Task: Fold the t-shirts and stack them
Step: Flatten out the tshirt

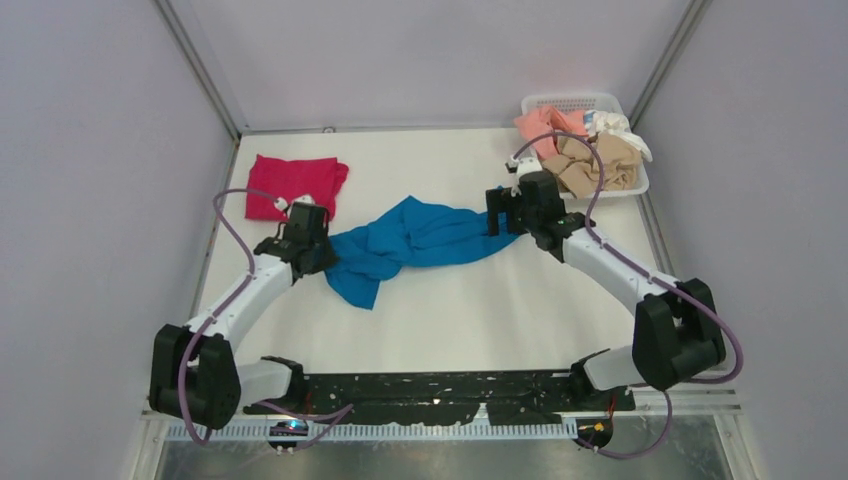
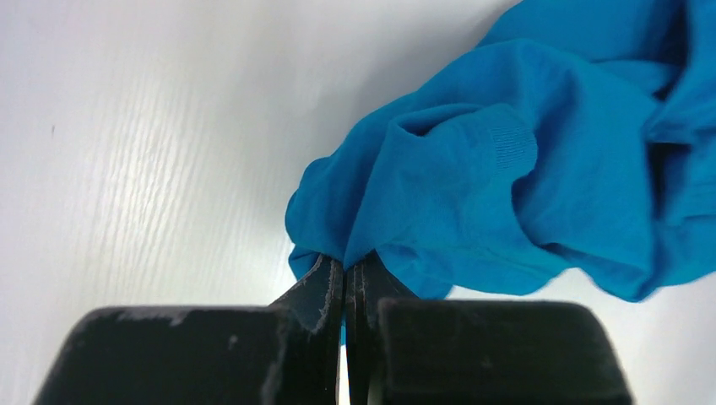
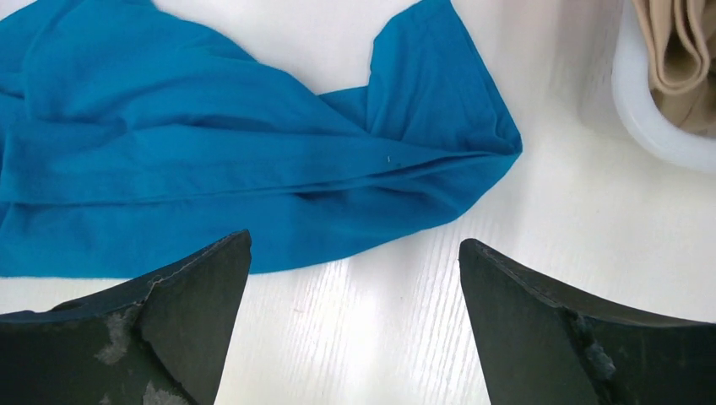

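While my left tool is clenched on a bunched edge of the teal-blue t-shirt, my right tool hangs released, the shirt's other end lying just ahead of its tips on the tabletop. I judge this the spreading step: next, the right must pinch that end. Beyond my left tool lies the magenta-red t-shirt.

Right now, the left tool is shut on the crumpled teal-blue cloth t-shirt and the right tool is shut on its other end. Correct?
Not quite: the right tool is open, gripping nothing, as the right wrist view shows. The left tool is shut on the teal-blue cloth t-shirt.
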Motion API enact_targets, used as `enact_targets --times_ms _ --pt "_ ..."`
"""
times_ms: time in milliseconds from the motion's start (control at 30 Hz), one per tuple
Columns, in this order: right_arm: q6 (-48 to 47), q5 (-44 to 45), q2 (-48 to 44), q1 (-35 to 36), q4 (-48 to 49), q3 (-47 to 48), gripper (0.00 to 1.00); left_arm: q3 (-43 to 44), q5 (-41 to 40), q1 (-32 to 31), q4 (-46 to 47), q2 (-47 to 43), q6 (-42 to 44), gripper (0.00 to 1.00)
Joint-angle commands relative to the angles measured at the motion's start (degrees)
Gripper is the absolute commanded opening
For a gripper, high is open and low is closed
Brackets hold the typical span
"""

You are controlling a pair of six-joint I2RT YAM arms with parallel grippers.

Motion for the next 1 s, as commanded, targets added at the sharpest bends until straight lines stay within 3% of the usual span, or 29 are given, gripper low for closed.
enact_targets --times_ms 0,133,300,533,767,833,933,967 --pt "-3.97 -0.36 6.21 2.17 -1.59 8.82 0.99 -4.59 -4.49 0.07 1.25 -2.13 0.59 0.0" --pt "-11.92 -6.6 13.81 8.86 -3.27 16.69 0.99 -4.88 -3.95 0.07 2.55 -2.5 0.82 0.0" --pt "-7.44 -5.44 26.23 16.83 -9.51 31.93 1.0 -6.26 -2.03 0.07 5.2 -2.1 0.77 0.0" --pt "-1.45 0.2 35.56 23.46 -12.23 38.61 0.93 -6.38 -2.45 0.06 5.52 -2.01 0.25 0.0" --pt "-0.56 3.37 39.26 25.06 -12.53 39.18 0.76 -6.52 -2.86 0.07 5.82 -1.85 -0.79 0.0" --pt "0.13 4.7 40.04 25.06 -12.48 38.99 0.66 -6.7 -3.0 0.07 5.82 -2.26 -0.89 0.0" --pt "1.0 6.43 40.35 25.06 -10.35 37.91 0.39 -6.89 -2.75 0.06 5.89 -2.9 -0.9 0.0" --pt "1.35 6.74 40.11 25.11 -10.14 37.8 0.35 -7.07 -2.72 0.07 5.98 -3.09 -0.9 0.0"
